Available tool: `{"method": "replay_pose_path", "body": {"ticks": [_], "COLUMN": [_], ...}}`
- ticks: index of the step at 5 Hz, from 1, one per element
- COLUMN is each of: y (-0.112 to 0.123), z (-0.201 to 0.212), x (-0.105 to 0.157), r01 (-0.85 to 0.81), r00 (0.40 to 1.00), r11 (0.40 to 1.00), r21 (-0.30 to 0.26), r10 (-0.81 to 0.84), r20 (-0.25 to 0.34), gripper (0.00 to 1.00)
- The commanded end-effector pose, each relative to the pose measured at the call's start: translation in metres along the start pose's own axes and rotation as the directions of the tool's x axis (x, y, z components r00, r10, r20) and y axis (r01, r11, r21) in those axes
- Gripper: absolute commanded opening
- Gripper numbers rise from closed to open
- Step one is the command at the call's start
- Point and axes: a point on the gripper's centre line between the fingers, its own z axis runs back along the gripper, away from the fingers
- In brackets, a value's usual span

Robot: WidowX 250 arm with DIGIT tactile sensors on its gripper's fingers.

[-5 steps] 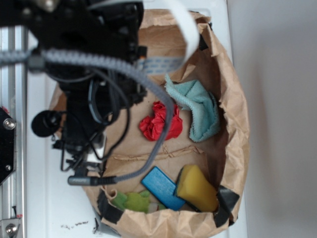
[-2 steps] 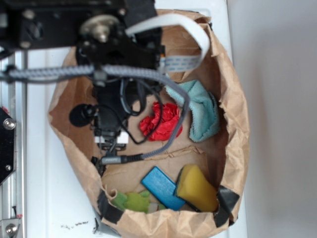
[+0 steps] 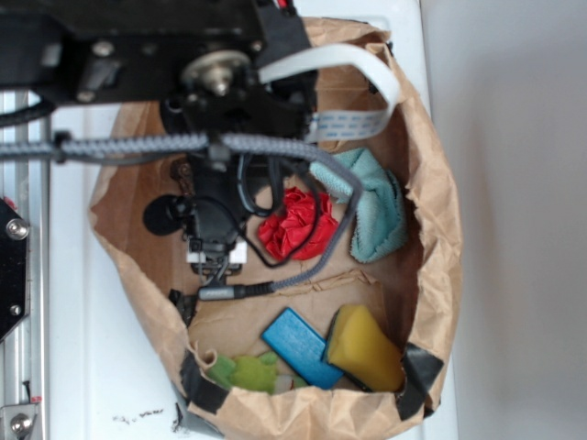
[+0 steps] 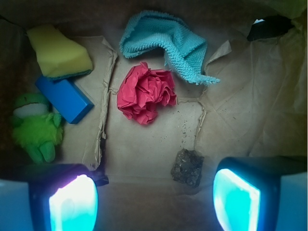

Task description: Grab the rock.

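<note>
The rock (image 4: 187, 167), a small dark speckled chunk, lies on the brown paper floor of the bag in the wrist view, just ahead of my gripper (image 4: 154, 199) and nearer its right finger. The jaws stand wide apart with nothing between them; both glowing pads (image 4: 73, 204) hang above the paper. In the exterior view the arm (image 3: 215, 211) hangs over the bag's left half and hides part of the rock. The red paper ball (image 4: 146, 92) (image 3: 295, 225) lies beyond the rock.
A crumpled brown paper bag (image 3: 431, 211) walls everything in. Inside lie a teal cloth (image 4: 168, 43), a yellow sponge (image 4: 57, 53), a blue block (image 4: 63, 97) and a green plush toy (image 4: 36, 127). Grey cables (image 3: 303, 266) trail across the bag.
The arm has shifted to the right, further over the bag's inside, uncovering more of the bag's left wall. The objects in the bag have not moved.
</note>
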Motion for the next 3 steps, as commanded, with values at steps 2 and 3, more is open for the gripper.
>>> {"method": "replay_pose_path", "body": {"ticks": [2,3], "y": [-0.004,0.009], "z": [0.01,-0.024], "x": [0.007,0.002], "r01": [0.021,0.054], "r00": [0.999,0.998], "r11": [1.0,0.999], "r21": [0.011,0.005], "r10": [-0.021,-0.054], "r20": [0.035,0.022], "gripper": [1.0,1.0]}}
